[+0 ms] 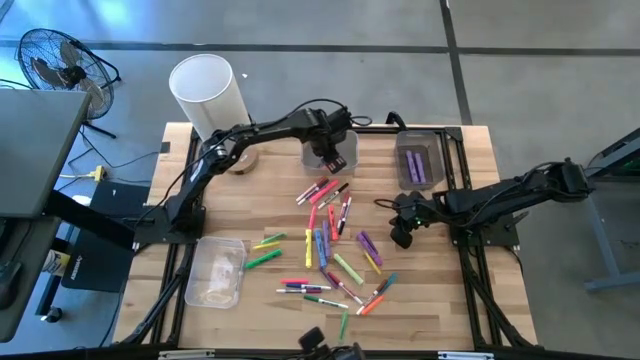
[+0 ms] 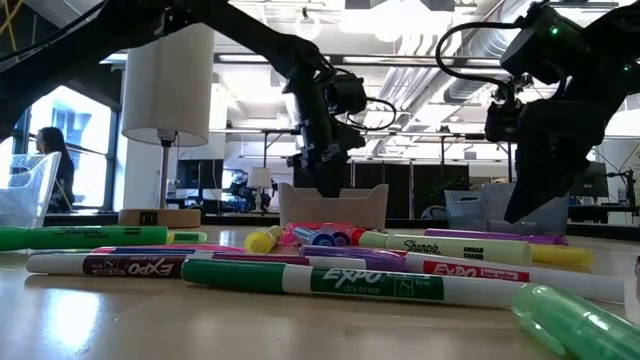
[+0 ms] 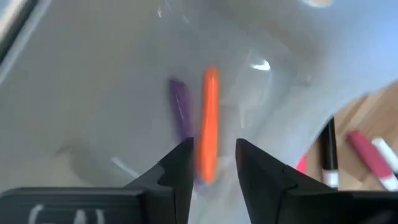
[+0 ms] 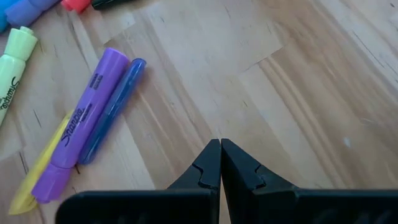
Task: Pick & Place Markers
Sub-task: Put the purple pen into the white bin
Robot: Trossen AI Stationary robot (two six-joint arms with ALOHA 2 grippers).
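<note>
Many coloured markers (image 1: 335, 250) lie scattered on the wooden table's middle. My left gripper (image 1: 330, 158) hangs, pointing down, over a clear bin (image 1: 345, 160) at the far middle. Its fingers stand apart (image 3: 212, 165). Beyond them an orange marker (image 3: 210, 118) and a purple marker (image 3: 180, 109) show inside the bin; the orange one sits in line with the gap, narrower than it. My right gripper (image 1: 402, 236) waits shut (image 4: 220, 146) above bare wood right of the pile, beside a purple highlighter (image 4: 78, 137) and a blue marker (image 4: 112, 109).
A second clear bin (image 1: 418, 165) at the far right holds purple markers. A third clear bin (image 1: 215, 270) stands near the left. A white cylinder (image 1: 207, 95) rises at the far left corner. In the low view, markers (image 2: 330, 270) lie close across the front.
</note>
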